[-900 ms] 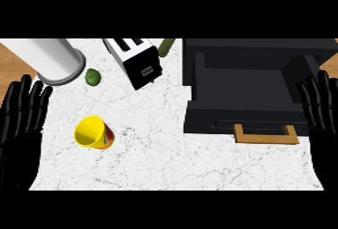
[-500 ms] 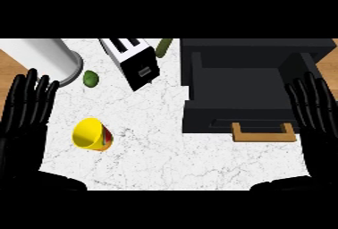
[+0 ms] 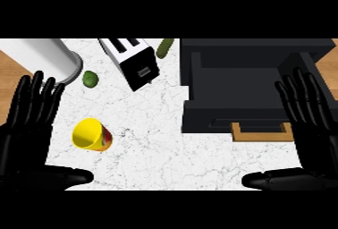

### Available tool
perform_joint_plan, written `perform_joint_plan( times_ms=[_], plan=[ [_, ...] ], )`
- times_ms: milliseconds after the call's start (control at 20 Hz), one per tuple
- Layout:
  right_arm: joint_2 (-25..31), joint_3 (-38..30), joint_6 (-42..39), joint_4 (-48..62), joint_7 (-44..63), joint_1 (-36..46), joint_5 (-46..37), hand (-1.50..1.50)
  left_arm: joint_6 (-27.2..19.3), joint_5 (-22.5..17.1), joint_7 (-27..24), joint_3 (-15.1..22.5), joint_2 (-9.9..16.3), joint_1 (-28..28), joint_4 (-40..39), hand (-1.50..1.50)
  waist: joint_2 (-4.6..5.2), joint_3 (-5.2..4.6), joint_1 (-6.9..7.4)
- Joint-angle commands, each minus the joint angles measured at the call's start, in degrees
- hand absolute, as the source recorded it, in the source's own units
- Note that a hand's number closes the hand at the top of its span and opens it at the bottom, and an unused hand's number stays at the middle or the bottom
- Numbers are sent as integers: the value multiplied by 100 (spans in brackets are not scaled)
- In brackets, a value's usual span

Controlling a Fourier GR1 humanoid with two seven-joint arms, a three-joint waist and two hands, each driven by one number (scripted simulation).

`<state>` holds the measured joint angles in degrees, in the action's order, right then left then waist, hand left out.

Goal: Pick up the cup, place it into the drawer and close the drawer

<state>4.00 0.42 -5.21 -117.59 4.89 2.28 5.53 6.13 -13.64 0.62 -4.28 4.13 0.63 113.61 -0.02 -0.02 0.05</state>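
Cup [image 3: 91, 134]: yellow, standing upright on the white marbled counter [image 3: 158, 147], mouth turned up, with a red patch showing on its lower right side. It sits left of centre, apart from both hands.

Drawer [image 3: 247, 87]: black, standing open at the right of the counter, with a tan handle [image 3: 261, 133] at its near front. Its interior is dark, and any contents cannot be made out.

Left hand [image 3: 26, 125]: at the left edge, palm flat, fingers straight and spread apart, thumb pointing inward along the bottom. It touches nothing.

Right hand [image 3: 314, 120]: at the right edge, same pose, fingers straight and apart, overlapping the drawer's right side and hiding that wall.

Other items along the far edge: a white cylinder [image 3: 43, 58], cut off at the top; a small green round fruit [image 3: 90, 79] just beside it; a white and black toaster [image 3: 132, 62], tilted; a green elongated vegetable [image 3: 164, 47], partly cut off.
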Motion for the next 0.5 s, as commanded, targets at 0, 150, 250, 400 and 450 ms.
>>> perform_joint_plan(
  times_ms=[0,150,250,400,450],
  plan=[
    [-292,366,211,-93,18,-122,-286,-150,-305,231,304,258,-171,126,214,-150,-2,2,-6],
    [-109,-58,118,400,-125,301,-136,-150,162,-194,-200,-239,66,140,-394,-150,2,1,2],
    [-175,9,61,301,-414,-78,-183,-150,5,-166,134,-194,77,334,-253,-150,0,2,-8],
    [64,-279,-39,102,208,313,203,-150,-494,360,296,174,-201,377,-129,-150,-1,2,-11],
    [8,-210,-49,-81,112,222,220,-150,-153,121,10,-45,-62,246,-444,-150,-1,1,-11]
  ],
)
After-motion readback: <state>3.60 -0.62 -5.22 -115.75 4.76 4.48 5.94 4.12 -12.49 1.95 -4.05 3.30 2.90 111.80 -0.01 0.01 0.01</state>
